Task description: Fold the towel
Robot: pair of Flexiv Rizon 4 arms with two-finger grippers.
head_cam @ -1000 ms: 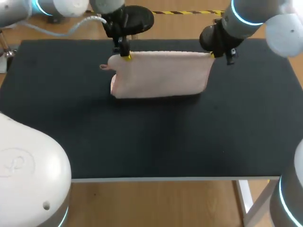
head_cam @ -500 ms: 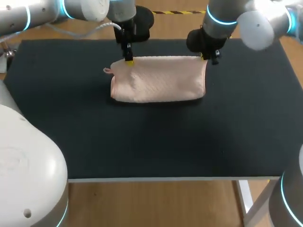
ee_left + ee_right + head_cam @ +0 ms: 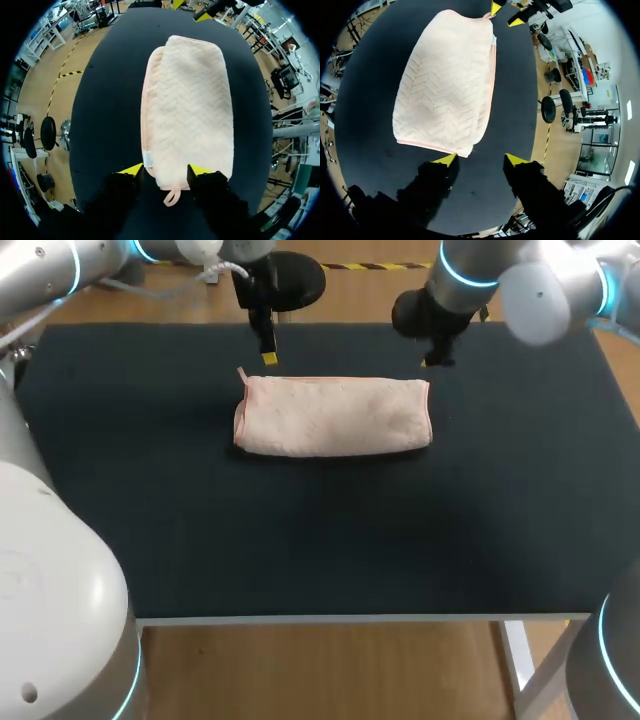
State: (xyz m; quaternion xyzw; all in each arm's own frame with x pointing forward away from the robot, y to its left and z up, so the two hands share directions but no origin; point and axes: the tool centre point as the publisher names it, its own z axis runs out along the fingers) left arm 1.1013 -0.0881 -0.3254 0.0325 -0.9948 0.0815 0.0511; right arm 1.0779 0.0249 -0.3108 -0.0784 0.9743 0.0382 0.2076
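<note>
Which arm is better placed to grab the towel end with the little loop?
Left. The loop lies right under the open left gripper, at that end of the folded pink towel. The right gripper hangs by the opposite end.

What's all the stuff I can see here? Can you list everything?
towel: one, pale pink, folded, lying flat toward the table's far side
hanging loop: one, pink, on the towel's end nearest the left gripper
table: one, black top, under the towel
left gripper: one, black with yellow tips, open, by the towel's far left corner
right gripper: one, black with yellow tips, open, by the towel's far right corner
</note>
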